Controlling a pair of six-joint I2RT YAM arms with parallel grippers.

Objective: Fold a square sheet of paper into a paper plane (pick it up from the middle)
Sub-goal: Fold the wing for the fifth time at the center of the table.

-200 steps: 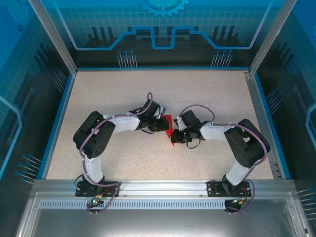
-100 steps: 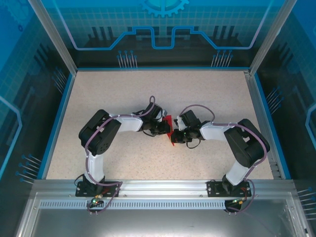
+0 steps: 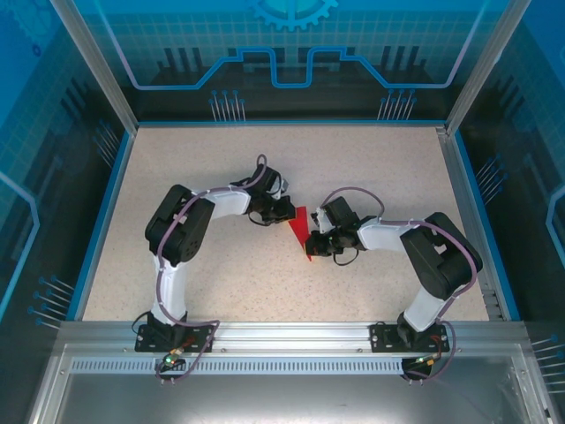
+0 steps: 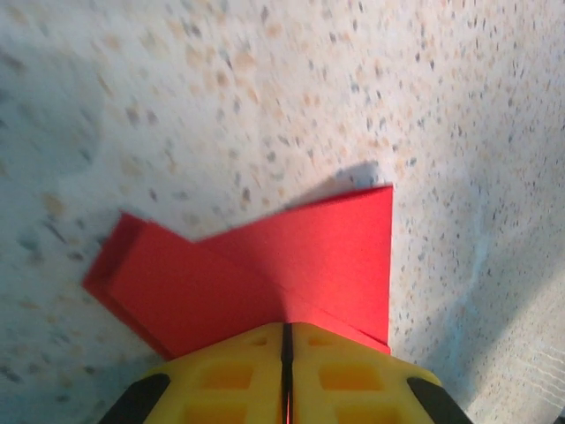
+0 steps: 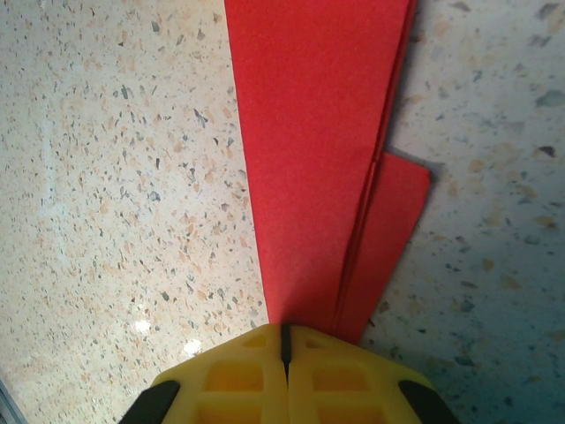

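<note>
Grip check: nearest the table's (image 3: 212,168) front edge, your right tool (image 5: 284,331) is clamped shut on the folded red paper (image 3: 302,226). The paper sits near the table's middle, between both tools. Just beyond it, your left tool (image 4: 287,329) pinches the paper's far edge, jaws pressed together.

Creased red paper plane (image 3: 301,226), narrow, layered
</note>
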